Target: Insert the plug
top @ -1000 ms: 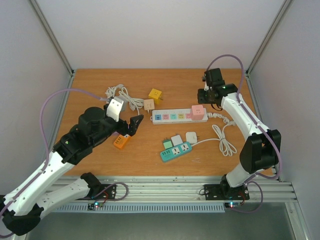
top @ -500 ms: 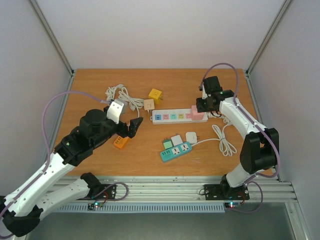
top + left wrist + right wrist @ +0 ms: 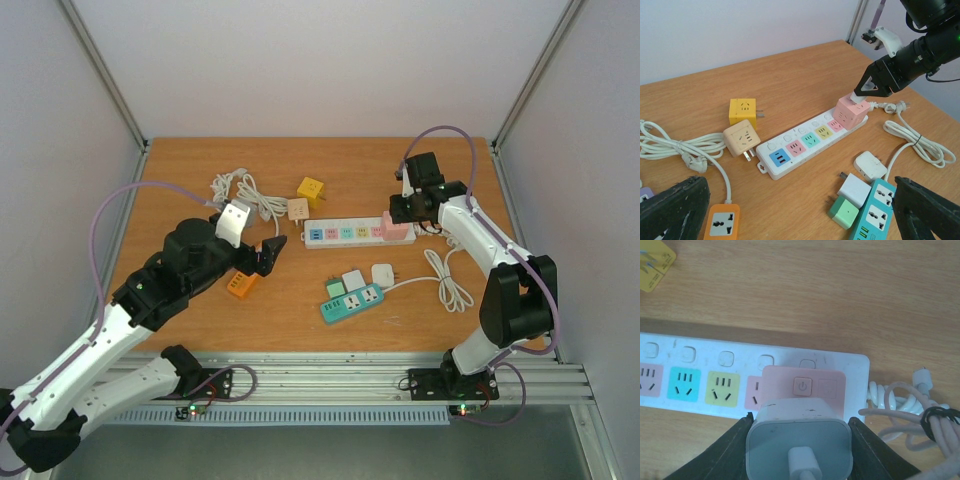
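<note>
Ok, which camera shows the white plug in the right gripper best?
Right wrist: the white plug fills the frame close up, clamped in the right gripper, above the pink cube on the power strip. Left wrist shows it small, side-on, at the cube's top. In the top view the gripper covers it.

We are looking into a robotics lab cell rather than a home or a shop. The wooden tabletop [image 3: 350, 160] is boxed in by plain white panels [image 3: 320, 60] set in bare aluminium posts [image 3: 100, 70]. A slotted aluminium rail [image 3: 340, 385] runs along its near edge, with the left arm [image 3: 110, 335] and the right arm [image 3: 490, 240] bolted to it. Purple cables [image 3: 100, 215] loop loose from both. On the wood lie a white power strip [image 3: 345, 232], a teal power strip [image 3: 352, 303] and a yellow cube adapter [image 3: 311, 188].
</note>
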You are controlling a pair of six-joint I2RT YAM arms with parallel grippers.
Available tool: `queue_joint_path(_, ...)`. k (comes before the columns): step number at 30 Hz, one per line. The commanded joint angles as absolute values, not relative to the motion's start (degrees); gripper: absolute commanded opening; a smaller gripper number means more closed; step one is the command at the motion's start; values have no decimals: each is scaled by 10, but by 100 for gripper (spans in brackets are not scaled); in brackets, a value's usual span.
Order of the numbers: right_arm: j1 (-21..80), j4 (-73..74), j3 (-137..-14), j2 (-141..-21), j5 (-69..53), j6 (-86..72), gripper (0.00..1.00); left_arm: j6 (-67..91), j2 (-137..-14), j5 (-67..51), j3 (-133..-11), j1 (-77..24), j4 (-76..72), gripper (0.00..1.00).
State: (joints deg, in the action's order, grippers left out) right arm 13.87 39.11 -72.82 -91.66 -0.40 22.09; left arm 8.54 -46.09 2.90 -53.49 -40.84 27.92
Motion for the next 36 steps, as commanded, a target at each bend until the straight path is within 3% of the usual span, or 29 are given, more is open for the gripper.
queue_joint_path(1,139,393,-713,-919,33,228,39,89,-466,30,-531,-407,248,99)
queue_joint_path(15,139,421,-724,-921,-24,229,39,89,-469,33,-531,-407,250,99)
queue_joint_path(28,142,435,-723,-934,-2,215,40,88,-475,34,-531,-407,249,99)
queue_joint_path(36,175,430,-703,-966,99,196,39,87,-478,37,-531,-407,248,99)
